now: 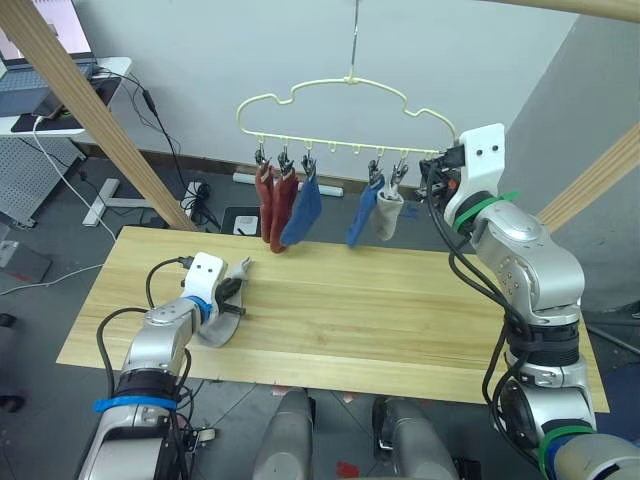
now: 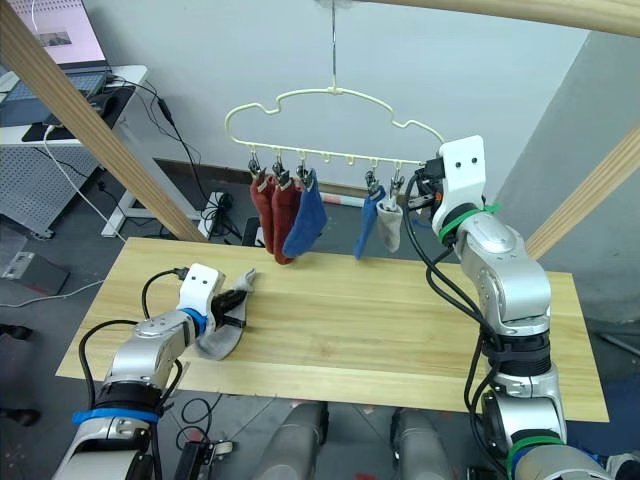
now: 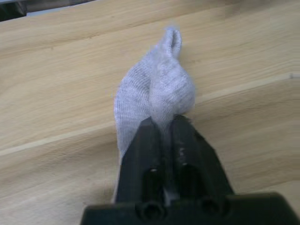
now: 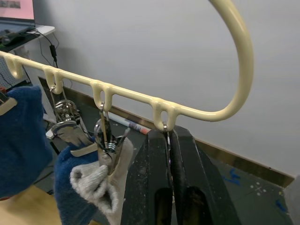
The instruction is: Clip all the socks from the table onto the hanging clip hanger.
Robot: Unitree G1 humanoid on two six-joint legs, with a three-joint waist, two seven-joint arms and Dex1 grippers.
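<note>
- My left hand [image 1: 237,297] sits low over the left part of the wide light wooden plank counter [image 1: 400,320], its two black fingers [image 3: 147,145] pressed together on a bunched fold of the soft light grey ankle sock [image 3: 150,98]. The rest of that sock lies flat on the counter beneath and beside my hand.
- Above the far edge of the counter hangs the thin pale yellow wire clip hanger with a wavy top [image 1: 345,85], on a long hook.
- From its leftmost metal clips dangle two rust red socks [image 1: 272,205], touching each other, with a blue sock [image 1: 303,210] just beside them.
- After a gap of empty loops come a second blue sock [image 1: 362,215] and a second light grey sock [image 1: 388,215], side by side and touching.
- My right hand [image 4: 168,140] is raised at the right end of the hanger, just beside the hung grey sock. Its fingers [image 4: 152,164] are closed narrowly on the last small metal clip [image 4: 165,133], the one under the hanger's curved end, which carries no sock.
</note>
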